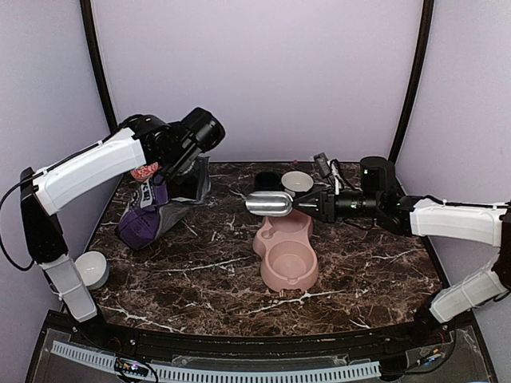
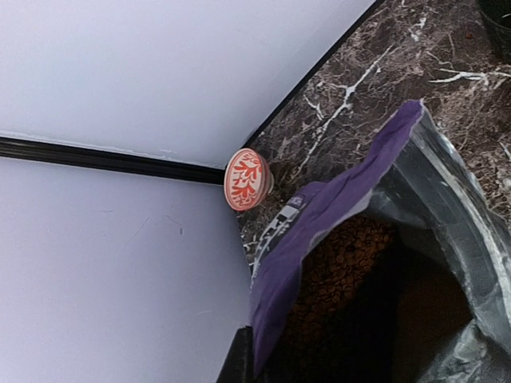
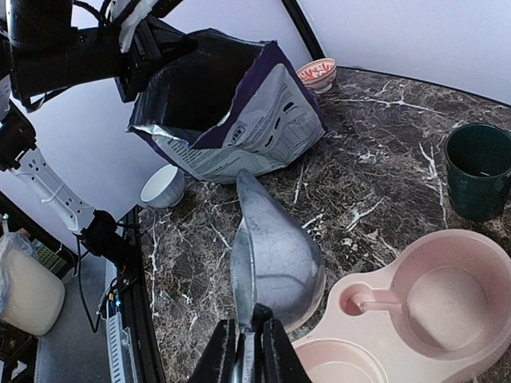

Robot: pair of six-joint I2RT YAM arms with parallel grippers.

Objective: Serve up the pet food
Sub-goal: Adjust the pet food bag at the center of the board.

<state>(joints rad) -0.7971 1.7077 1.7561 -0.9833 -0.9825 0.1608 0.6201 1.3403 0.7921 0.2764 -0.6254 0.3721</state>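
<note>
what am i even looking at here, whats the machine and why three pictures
Two robot arms are bolted to a marble table. One picture looks down from above; the other two come from cameras on each wrist. The left gripper pinches the rim of a purple bag, holding it open; its wrist view looks in at the brown pet food. The right gripper is closed on the handle of a metal scoop, held near an empty pink double bowl. A white bowl, a green cup and a red-patterned bowl sit on the table.
</note>
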